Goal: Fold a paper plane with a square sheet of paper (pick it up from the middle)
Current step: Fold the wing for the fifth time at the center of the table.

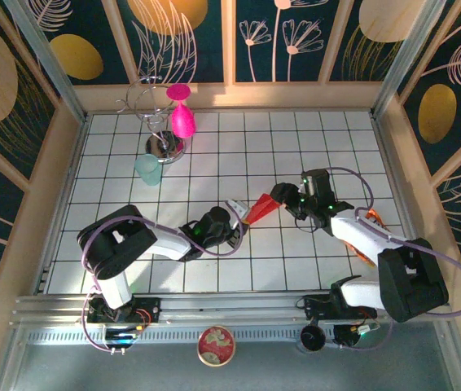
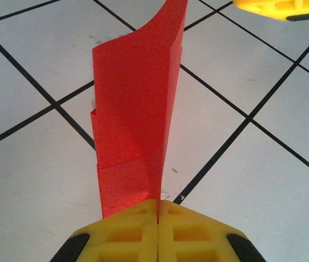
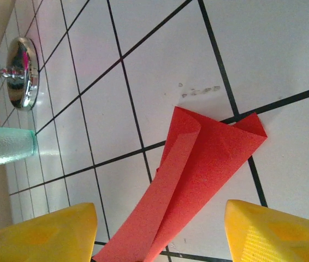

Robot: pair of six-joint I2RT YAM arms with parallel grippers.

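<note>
The paper plane (image 1: 261, 208), bright red paper folded into a narrow creased shape, lies mid-table between my two grippers. My left gripper (image 1: 234, 213) is shut on one end of it. In the left wrist view the yellow jaws (image 2: 158, 204) are pressed together on the paper's lower edge, and the red strip (image 2: 135, 109) rises away from them. My right gripper (image 1: 283, 198) stands open at the other end. In the right wrist view its yellow fingers (image 3: 160, 221) stand wide apart on either side of the folded paper (image 3: 203, 164), not touching it.
A magenta goblet (image 1: 182, 114) hangs on a chrome wire stand (image 1: 164, 147) at the back left, with a pale teal cup (image 1: 148, 169) beside it. Wooden walls ring the tiled table. A round tin (image 1: 216, 344) sits on the front rail.
</note>
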